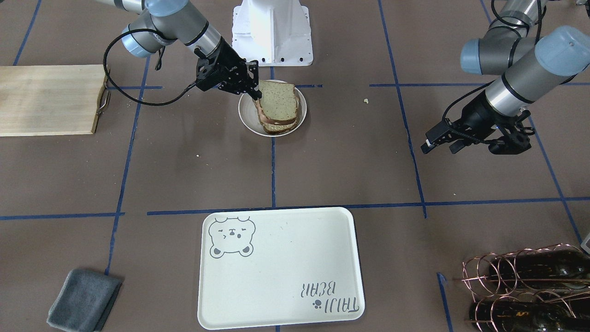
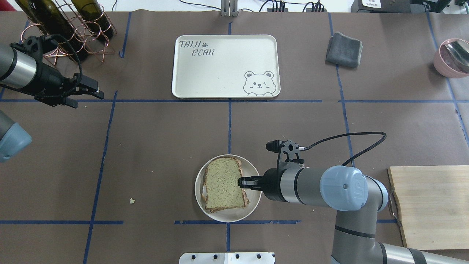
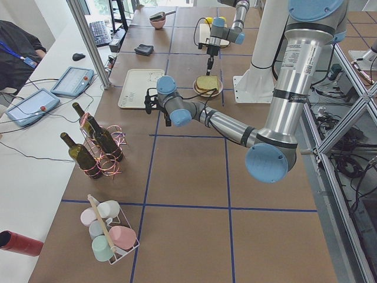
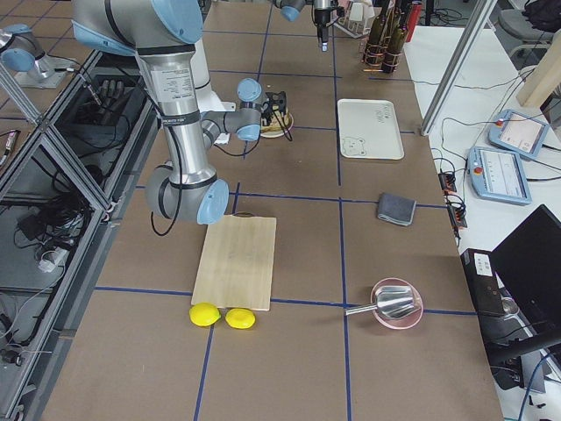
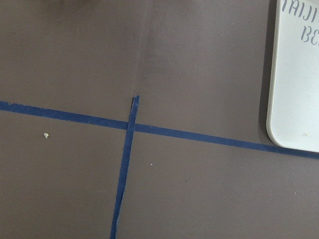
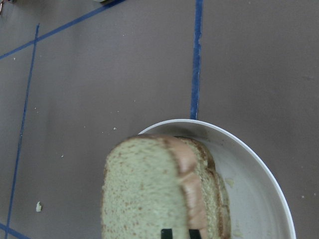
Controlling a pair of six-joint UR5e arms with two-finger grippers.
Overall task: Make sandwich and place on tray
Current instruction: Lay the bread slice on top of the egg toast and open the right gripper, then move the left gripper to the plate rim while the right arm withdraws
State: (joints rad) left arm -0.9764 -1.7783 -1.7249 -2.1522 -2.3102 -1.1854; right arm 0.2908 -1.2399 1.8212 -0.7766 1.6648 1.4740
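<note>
The sandwich [image 1: 278,107] lies on a small round plate [image 1: 246,123] near the robot's base: two speckled bread slices stacked, with a pinkish-brown layer between them. No egg shows. My right gripper [image 1: 256,95] is tilted down at the sandwich's [image 2: 223,183] edge and is shut on the top slice's crust; its fingertips [image 6: 167,233] show at the bottom of the right wrist view. The cream bear tray [image 2: 220,69] lies bare across the table, and its corner shows in the left wrist view [image 5: 299,74]. My left gripper [image 2: 88,96] hovers open and empty off to the side.
A wooden board [image 2: 432,205] lies beside the right arm. A grey cloth [image 2: 344,49] and a pink bowl [image 2: 452,57] are at the far right. A wire rack of bottles [image 2: 62,25] stands behind the left gripper. Two lemons [image 4: 221,316] lie by the board.
</note>
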